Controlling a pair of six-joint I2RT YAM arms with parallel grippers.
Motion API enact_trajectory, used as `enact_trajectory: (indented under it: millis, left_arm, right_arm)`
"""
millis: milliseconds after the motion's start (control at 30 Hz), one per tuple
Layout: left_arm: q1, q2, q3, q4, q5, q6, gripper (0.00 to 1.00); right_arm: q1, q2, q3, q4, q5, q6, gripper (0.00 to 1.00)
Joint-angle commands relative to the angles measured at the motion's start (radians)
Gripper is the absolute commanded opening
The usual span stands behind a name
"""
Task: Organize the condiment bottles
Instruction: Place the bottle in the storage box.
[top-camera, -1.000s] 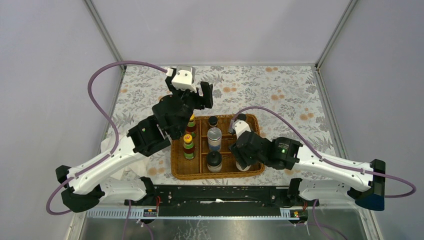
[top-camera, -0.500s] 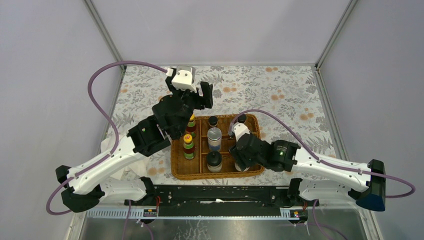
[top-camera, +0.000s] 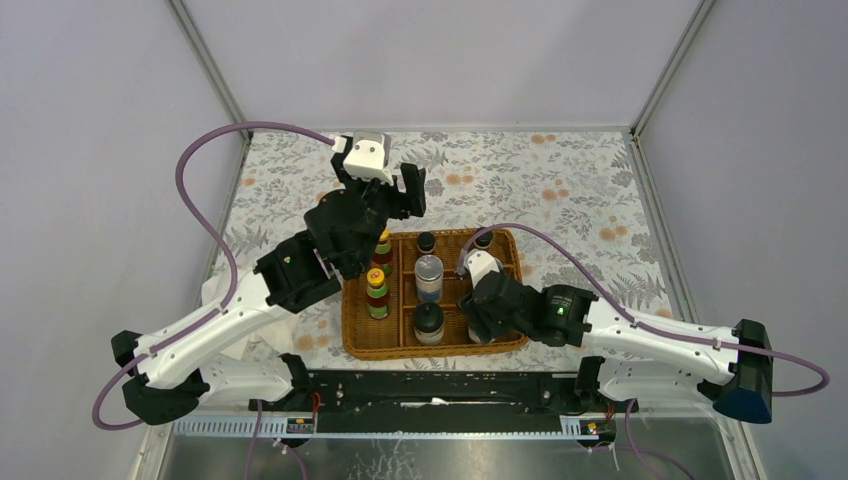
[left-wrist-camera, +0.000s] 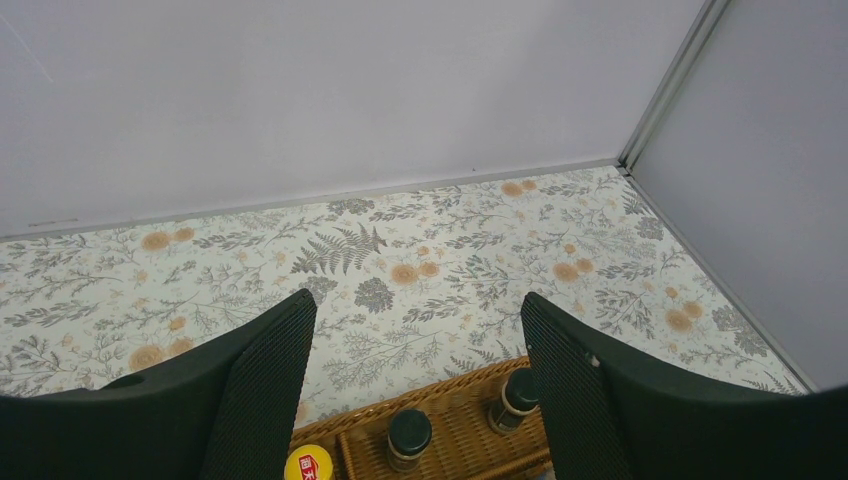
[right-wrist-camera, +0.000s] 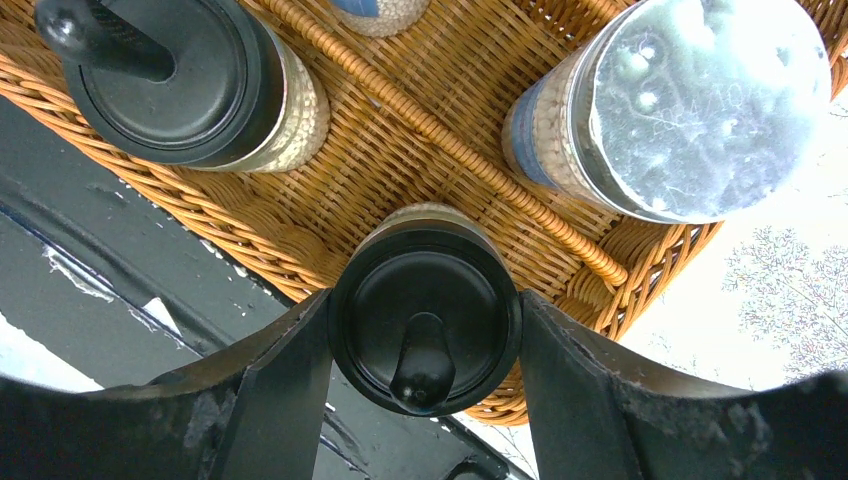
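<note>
Left gripper (left-wrist-camera: 417, 300) hung above the far-left corner of the wicker basket (top-camera: 370, 338). Fingers were spread wide with nothing between them. The basket sat mid-counter (top-camera: 560, 190), toward the near edge.

Basket left column held two yellow-capped bottles (top-camera: 376, 291), upright, one behind the other, the far one partly under the left arm.

Middle column, far to near: dark black-capped jar (top-camera: 426, 242), silver-lidded shaker (top-camera: 429, 274), cream jar (top-camera: 428, 320) with a black knobbed lid.

Right column, far end: second dark jar (top-camera: 483, 239), partly hidden by the cable.

In the near-right corner, the right gripper (right-wrist-camera: 425, 300) was pinching the other cream jar (right-wrist-camera: 425, 345). One finger pressed on each side of its black lid, and the knob pointed up at the wrist camera. Couldn't tell whether that jar rested on the basket floor or hung just above it.

The right wrist view also showed a second shaker (right-wrist-camera: 690, 100), upright, across a wicker divider from the pinched jar.
</note>
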Motion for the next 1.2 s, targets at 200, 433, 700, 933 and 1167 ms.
enact_trajectory:
  millis: [200, 433, 700, 933, 1167]
  left_arm:
    - [0.006, -0.011, -0.006, -0.02, 0.016, -0.005, 0.8]
    - [0.006, -0.019, -0.014, -0.022, 0.015, -0.008, 0.79]
    - [0.006, -0.024, -0.02, -0.024, 0.016, -0.012, 0.79]
    - [0.006, -0.028, -0.027, -0.025, 0.015, -0.013, 0.79]
    - [0.006, -0.029, -0.027, -0.03, 0.013, -0.014, 0.8]
  right_arm:
    - [0.01, -0.03, -0.007, 0.048, 0.014, 0.028, 0.0]
    - [0.01, -0.028, -0.01, 0.03, 0.037, 0.046, 0.0]
    - [0.01, -0.02, -0.016, 0.021, 0.041, 0.062, 0.0]
    - [0.01, -0.007, -0.02, 0.021, 0.044, 0.077, 0.0]
    - [0.01, 0.004, -0.025, 0.014, 0.056, 0.093, 0.03]
